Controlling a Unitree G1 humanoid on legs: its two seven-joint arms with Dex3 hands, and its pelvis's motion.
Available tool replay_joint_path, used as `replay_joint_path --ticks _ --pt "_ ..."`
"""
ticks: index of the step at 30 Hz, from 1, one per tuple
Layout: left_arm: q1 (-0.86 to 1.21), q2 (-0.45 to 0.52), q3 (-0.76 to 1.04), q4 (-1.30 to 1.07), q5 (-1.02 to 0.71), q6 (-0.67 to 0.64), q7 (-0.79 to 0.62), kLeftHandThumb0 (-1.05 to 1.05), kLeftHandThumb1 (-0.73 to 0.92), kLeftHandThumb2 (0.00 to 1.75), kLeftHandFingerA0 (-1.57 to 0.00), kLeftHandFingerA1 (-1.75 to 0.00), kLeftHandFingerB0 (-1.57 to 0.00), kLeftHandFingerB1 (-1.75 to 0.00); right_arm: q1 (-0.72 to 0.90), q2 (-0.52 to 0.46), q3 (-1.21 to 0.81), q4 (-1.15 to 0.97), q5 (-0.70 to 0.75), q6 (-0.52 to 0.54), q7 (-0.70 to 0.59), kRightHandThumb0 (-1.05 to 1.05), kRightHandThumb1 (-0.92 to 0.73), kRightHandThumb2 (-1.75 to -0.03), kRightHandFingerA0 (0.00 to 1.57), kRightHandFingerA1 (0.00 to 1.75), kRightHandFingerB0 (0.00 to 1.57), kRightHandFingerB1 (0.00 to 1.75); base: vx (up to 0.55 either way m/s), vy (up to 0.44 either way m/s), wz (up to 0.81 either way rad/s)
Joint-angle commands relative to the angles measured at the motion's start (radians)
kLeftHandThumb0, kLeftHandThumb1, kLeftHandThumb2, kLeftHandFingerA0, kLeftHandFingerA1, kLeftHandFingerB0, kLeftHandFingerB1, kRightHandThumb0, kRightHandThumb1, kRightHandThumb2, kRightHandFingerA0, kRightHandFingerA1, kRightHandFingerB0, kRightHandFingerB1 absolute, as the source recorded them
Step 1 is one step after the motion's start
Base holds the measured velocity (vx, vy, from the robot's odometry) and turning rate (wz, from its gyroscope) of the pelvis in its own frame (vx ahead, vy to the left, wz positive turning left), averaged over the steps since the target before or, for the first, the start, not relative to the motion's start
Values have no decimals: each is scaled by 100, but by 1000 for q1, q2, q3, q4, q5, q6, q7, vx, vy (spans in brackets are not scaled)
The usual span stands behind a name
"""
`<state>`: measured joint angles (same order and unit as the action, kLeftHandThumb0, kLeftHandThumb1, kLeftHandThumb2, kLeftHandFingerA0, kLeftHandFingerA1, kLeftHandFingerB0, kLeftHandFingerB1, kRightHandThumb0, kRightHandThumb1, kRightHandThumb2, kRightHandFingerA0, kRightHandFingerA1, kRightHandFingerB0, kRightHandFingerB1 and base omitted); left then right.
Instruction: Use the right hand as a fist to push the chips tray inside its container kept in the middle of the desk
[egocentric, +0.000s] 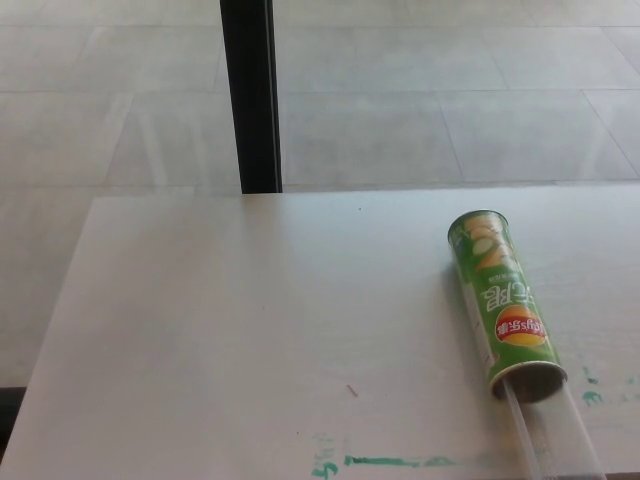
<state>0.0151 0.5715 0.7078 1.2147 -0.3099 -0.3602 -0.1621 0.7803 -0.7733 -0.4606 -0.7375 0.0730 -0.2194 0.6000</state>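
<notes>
On the desk, tray protrudes from container; seemingly untouched.

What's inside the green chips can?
A clear tray sticks out of the can's open near end onto the desk. The can wall hides how far it reaches inside.

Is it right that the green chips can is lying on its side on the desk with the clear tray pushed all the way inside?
Not quite. The can does lie on its side on the desk, but the head view shows the tray sticking out of its open end.
</notes>
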Motion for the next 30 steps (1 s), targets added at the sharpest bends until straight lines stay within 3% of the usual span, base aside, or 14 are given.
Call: replay_joint_path --ticks 1,18,21,26,30 --pt "5 13 -13 3 -11 -8 1 -64 84 65 -49 -48 -41 -41 -12 -39 64 3 -160 130 55 -52 -76 -63 76 59 58 43 0 0 0" --pt "-7 20 -25 15 -7 -7 12 -63 85 65 -50 -47 -41 -40 -194 3 344 194 -557 245 -73 -53 -76 -63 75 57 58 43 0 0 0" --pt "-5 17 -22 16 -10 -8 12 -63 84 65 -51 -48 -41 -40 -226 7 380 220 -596 277 -77 -52 -75 -63 74 68 56 44 0 0 0" --pt "-3 15 -23 16 -12 -6 12 -64 85 65 -51 -49 -41 -40 -270 10 434 280 -671 293 -107 -54 -76 -63 75 66 57 42 0 0 0" --pt "-4 15 -24 13 -14 -3 13 -65 84 65 -51 -50 -42 -40 -290 31 462 293 -719 315 -141 -53 -75 -62 76 75 59 44 0 0 0"
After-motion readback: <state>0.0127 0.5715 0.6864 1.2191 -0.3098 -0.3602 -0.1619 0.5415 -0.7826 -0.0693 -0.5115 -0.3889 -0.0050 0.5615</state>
